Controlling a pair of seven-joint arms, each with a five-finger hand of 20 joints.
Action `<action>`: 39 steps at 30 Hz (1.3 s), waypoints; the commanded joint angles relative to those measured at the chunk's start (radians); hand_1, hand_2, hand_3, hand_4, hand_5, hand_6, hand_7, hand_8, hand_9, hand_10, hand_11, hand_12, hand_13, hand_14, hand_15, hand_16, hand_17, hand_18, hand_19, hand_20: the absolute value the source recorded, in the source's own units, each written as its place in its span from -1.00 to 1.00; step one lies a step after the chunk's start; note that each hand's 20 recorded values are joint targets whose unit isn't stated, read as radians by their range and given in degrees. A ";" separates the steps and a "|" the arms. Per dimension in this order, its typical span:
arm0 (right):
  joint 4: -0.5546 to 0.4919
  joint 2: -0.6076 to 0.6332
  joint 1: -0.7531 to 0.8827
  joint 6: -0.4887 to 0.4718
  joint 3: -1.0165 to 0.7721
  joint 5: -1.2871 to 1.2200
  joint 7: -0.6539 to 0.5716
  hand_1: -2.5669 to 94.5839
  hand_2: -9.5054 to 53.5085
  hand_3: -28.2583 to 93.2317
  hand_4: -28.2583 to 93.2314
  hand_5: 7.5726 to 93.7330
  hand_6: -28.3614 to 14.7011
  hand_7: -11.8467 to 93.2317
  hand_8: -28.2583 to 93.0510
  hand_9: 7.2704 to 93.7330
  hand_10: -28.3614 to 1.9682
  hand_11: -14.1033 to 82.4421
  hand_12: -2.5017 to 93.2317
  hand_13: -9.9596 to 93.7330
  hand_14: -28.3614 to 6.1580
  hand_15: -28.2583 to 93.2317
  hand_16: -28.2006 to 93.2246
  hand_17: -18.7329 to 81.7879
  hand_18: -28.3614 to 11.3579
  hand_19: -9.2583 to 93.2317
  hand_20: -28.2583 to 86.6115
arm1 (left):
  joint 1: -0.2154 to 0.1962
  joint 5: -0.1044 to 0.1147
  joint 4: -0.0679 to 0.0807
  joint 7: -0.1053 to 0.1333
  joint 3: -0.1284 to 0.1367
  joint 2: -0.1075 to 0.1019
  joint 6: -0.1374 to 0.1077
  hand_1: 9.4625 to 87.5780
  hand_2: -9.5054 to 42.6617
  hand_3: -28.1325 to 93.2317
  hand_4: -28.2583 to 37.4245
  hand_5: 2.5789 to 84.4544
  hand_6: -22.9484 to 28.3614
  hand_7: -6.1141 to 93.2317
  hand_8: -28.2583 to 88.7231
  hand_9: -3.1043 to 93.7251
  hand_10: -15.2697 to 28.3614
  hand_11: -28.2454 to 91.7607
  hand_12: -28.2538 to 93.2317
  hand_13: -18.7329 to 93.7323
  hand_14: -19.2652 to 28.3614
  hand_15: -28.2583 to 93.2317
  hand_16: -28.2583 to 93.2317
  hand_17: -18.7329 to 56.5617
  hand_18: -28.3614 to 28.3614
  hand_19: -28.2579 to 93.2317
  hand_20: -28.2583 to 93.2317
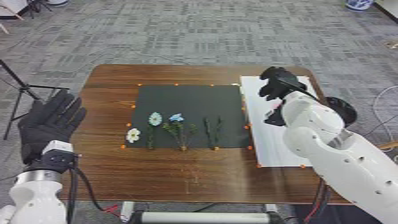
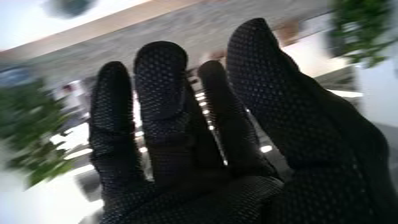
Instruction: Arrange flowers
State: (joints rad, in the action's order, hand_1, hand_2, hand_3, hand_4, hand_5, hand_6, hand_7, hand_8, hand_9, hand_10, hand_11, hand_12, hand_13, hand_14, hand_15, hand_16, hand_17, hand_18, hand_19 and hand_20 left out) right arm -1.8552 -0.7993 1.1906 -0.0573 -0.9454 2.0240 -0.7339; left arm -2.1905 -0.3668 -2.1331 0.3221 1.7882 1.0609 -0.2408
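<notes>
My right hand [image 1: 280,81] is spread wide and empty, over the white board [image 1: 277,147]. The flowers [image 1: 176,117] lie on the dark mat [image 1: 187,97]; I should pinch one stem [image 1: 151,138] softly, sparing the petals [image 1: 155,119].

White bloom [image 1: 133,135] lying flat at 8 o'clock on the black mat [image 1: 188,97], bluish flowers [image 1: 155,119] around 9, green stems [image 1: 218,131] 5ish.
</notes>
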 commanded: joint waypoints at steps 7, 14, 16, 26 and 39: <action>0.141 0.061 -0.023 -0.019 0.021 -0.016 -0.049 0.16 -1.00 0.70 -0.99 -0.10 -0.04 -0.62 -0.68 -0.16 -0.13 -0.54 -0.69 0.34 0.20 0.48 0.08 -0.08 -0.69 0.63 0.08 | 0.038 0.019 -0.001 0.020 -0.043 -0.019 -0.057 -0.60 0.05 0.66 -1.00 0.01 0.26 -0.68 -0.65 -0.37 0.30 -0.21 -0.40 -0.26 0.35 -0.16 -0.63 -0.65 0.52 0.09 -0.38; 0.179 0.043 -0.073 -0.035 0.095 -0.015 -0.018 0.17 -1.00 0.70 -1.00 -0.14 -0.03 -0.61 -0.68 -0.20 -0.12 -0.54 -0.70 0.34 0.25 0.48 0.08 -0.08 -0.68 0.64 0.07 | 0.061 0.024 0.010 0.009 -0.063 -0.024 -0.064 -0.60 0.05 0.67 -1.00 -0.01 0.27 -0.68 -0.65 -0.43 0.27 -0.20 -0.40 -0.27 0.33 -0.16 -0.63 -0.66 0.52 0.09 -0.38; 0.199 0.035 -0.092 -0.052 0.123 -0.010 -0.012 0.17 -1.00 0.70 -1.00 -0.14 -0.03 -0.61 -0.68 -0.20 -0.11 -0.53 -0.70 0.34 0.25 0.48 0.08 -0.08 -0.67 0.64 0.07 | 0.066 0.021 0.013 0.004 -0.068 -0.023 -0.062 -0.59 0.05 0.67 -1.00 -0.01 0.27 -0.67 -0.65 -0.43 0.28 -0.20 -0.40 -0.27 0.33 -0.16 -0.63 -0.66 0.52 0.09 -0.38; 0.229 0.011 -0.104 -0.117 0.175 0.014 -0.059 0.21 -1.00 0.66 -1.00 0.03 0.04 -0.58 -0.70 -0.01 -0.09 -0.47 -0.70 0.42 0.28 0.43 0.08 -0.02 -0.68 0.69 0.08 | 0.081 0.021 0.019 0.000 -0.078 -0.026 -0.054 -0.60 0.05 0.67 -1.00 0.01 0.28 -0.67 -0.65 -0.38 0.31 -0.19 -0.41 -0.25 0.37 -0.14 -0.62 -0.66 0.52 0.09 -0.38; 0.229 0.032 -0.082 0.030 0.207 0.106 -0.051 0.36 -1.00 0.59 -0.98 0.43 0.28 -0.14 -0.47 0.64 0.31 -0.27 0.10 0.56 0.28 0.56 0.17 0.08 -0.65 0.75 0.18 | 0.069 0.018 0.013 0.003 -0.074 -0.020 -0.045 -0.60 0.05 0.66 -1.00 0.01 0.28 -0.67 -0.65 -0.34 0.33 -0.18 -0.40 -0.23 0.41 -0.11 -0.62 -0.67 0.55 0.09 -0.37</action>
State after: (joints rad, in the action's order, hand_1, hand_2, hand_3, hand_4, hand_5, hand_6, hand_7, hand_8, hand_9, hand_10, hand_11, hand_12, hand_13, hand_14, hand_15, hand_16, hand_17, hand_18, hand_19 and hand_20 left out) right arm -1.6145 -0.7851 1.0853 -0.0417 -0.7211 2.1163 -0.7825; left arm -2.1080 -0.3496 -2.1147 0.3244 1.7139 1.0371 -0.2934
